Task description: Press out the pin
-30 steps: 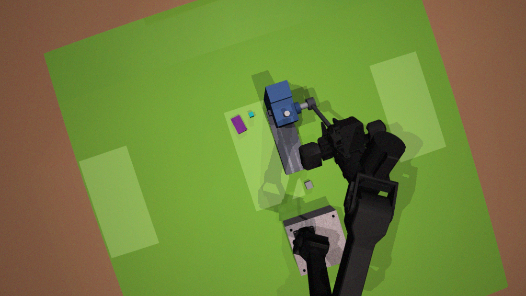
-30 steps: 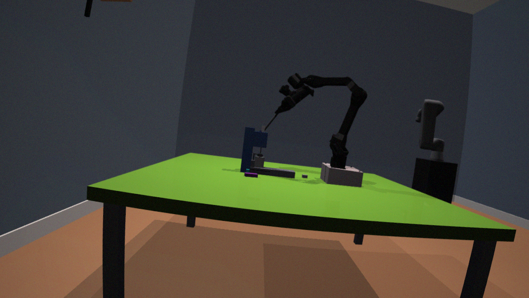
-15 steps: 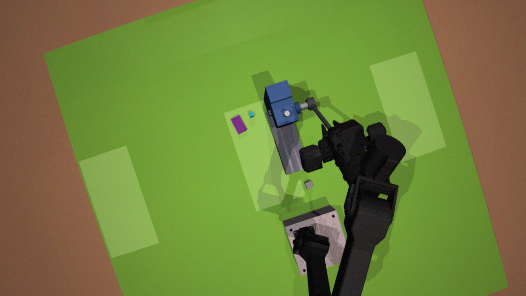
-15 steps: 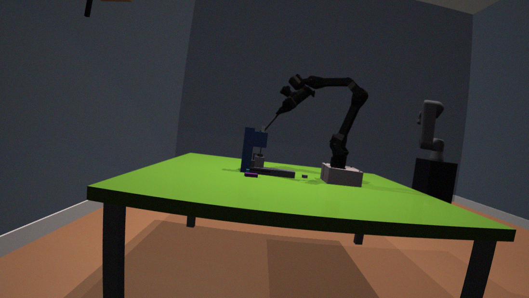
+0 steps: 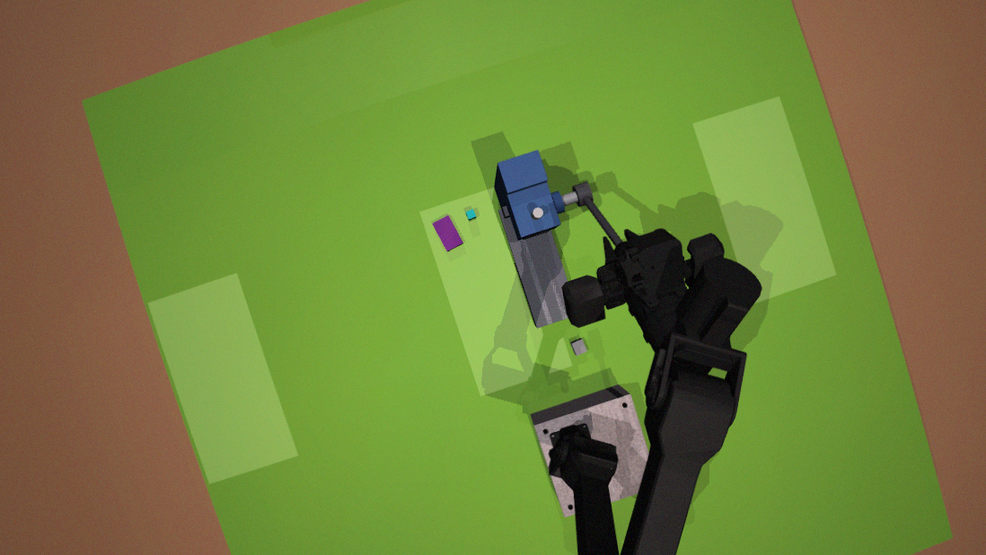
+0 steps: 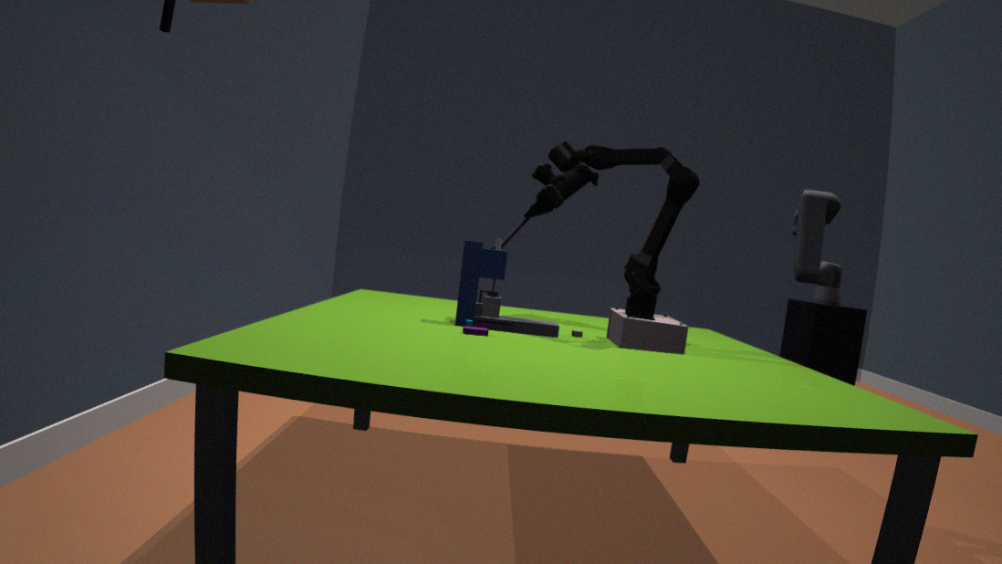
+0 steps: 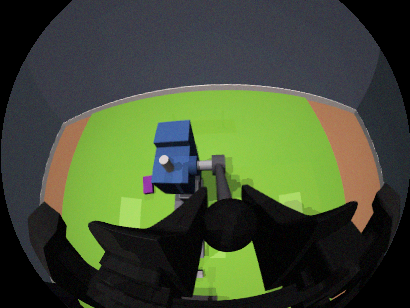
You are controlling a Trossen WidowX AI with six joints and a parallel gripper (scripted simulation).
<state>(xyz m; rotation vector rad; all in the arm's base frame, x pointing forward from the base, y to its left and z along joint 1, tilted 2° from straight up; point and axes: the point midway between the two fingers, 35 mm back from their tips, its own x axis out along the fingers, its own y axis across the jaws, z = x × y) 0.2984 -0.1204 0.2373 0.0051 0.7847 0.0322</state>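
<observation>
Carrying the black arm (image 5: 690,406) (image 6: 623,156), the green bench (image 5: 345,171) (image 6: 560,378) (image 7: 280,120) also bears the blue press (image 5: 527,199) (image 6: 469,280) (image 7: 173,162). The fingers (image 5: 609,252) (image 6: 536,208) are clenched on the raised, slanting lever (image 5: 603,222) (image 6: 515,232) (image 7: 223,185) at its knobbed end. The gray block (image 6: 490,306) sits on the press bed beneath the punch; exact pin alignment is unclear. A purple slab (image 5: 447,233) (image 6: 474,331) (image 7: 148,184) lies beside the press, near a smaller cyan cube (image 5: 470,214) (image 6: 469,322).
</observation>
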